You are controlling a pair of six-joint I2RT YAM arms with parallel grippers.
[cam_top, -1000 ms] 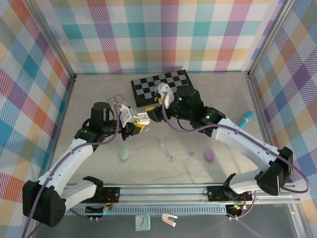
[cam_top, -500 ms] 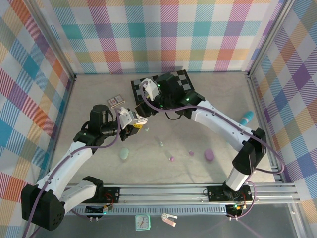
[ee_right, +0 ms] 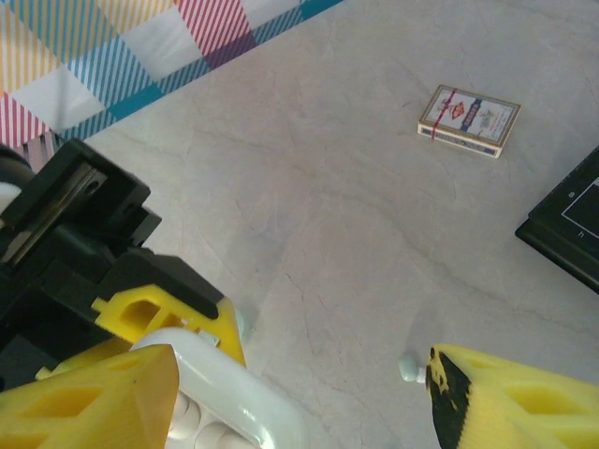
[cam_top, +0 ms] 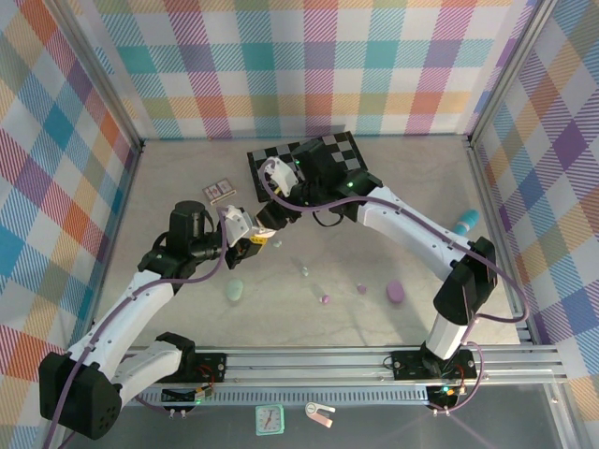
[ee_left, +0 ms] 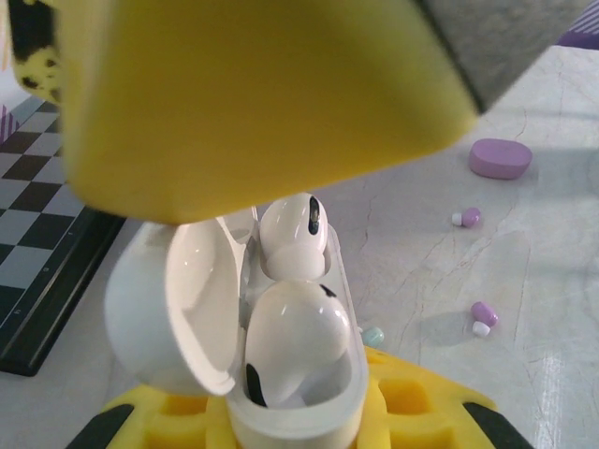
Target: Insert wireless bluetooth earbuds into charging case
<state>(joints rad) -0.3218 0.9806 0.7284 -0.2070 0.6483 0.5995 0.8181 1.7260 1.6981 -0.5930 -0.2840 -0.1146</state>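
Left hand (cam_top: pixel 249 236) clenched on open glossy white charging case (ee_left: pixel 298 426), two white earbuds (ee_left: pixel 296 329) lying inside it; right hand (cam_top: pixel 270 216) released, fingers apart, just above case; small lilac earbuds (ee_left: pixel 482 316) loose on pale marbled surface (ee_left: pixel 552 281)

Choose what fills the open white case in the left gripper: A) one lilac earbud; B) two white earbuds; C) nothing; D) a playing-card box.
B: the left wrist view shows two white earbuds seated in the open white case held by the left gripper.
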